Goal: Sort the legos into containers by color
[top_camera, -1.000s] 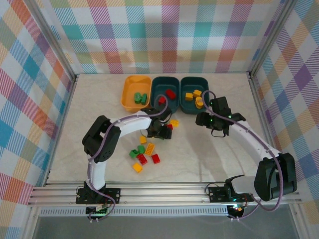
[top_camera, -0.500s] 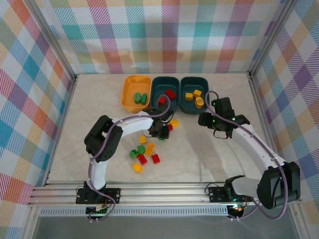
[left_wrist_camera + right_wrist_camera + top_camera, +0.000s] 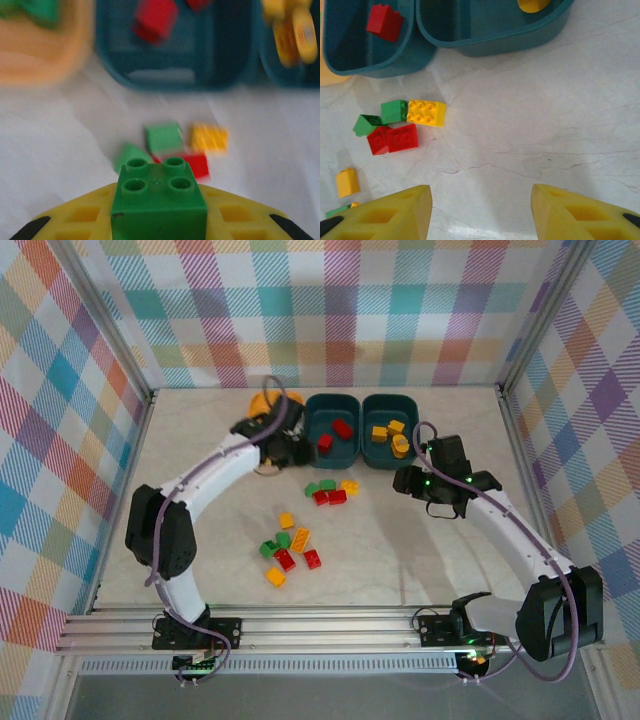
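My left gripper clamps a green lego at bottom centre, while my right gripper stands released above the table.

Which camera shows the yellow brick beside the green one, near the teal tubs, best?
Right wrist: the yellow brick is sharp, studs visible. Left wrist shows it blurred; top external shows it small.
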Robot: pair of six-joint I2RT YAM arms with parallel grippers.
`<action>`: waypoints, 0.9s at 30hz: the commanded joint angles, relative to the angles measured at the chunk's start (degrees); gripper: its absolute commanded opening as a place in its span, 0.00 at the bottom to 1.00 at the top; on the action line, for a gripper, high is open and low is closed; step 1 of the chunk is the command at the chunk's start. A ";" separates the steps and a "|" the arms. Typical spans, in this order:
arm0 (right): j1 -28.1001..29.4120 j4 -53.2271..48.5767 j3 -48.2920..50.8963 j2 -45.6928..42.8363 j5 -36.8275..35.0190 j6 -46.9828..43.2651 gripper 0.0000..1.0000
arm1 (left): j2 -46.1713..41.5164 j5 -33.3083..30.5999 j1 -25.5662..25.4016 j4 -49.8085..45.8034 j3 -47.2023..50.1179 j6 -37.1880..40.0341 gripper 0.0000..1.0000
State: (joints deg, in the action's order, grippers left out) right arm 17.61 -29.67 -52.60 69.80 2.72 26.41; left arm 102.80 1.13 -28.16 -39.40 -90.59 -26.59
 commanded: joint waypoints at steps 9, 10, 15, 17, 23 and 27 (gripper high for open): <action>1.86 2.44 4.16 -2.21 4.30 3.45 0.57 | 31.51 3.05 16.47 -14.56 -36.18 -3.33 0.28; 1.88 2.16 4.29 -2.15 4.46 3.25 0.58 | 33.98 4.07 17.05 -15.78 -39.54 -2.95 0.29; 2.46 2.27 4.43 -1.77 5.80 3.84 0.59 | 39.82 3.14 17.17 -21.15 -49.74 -0.47 0.37; 2.94 2.54 4.18 -1.49 5.76 4.24 0.61 | 39.89 3.18 17.18 -21.32 -49.77 -0.57 0.41; 4.74 1.72 2.18 -0.40 5.00 3.83 0.63 | 35.67 8.95 16.68 -19.64 -49.61 1.57 0.67; 6.83 2.11 1.22 0.39 3.92 4.14 0.63 | 28.48 13.40 15.48 -18.10 -47.31 3.01 0.73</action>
State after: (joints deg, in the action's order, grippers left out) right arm 23.16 -28.27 -49.30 69.41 7.01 29.82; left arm 141.23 9.54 -11.27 -58.28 -138.21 -25.47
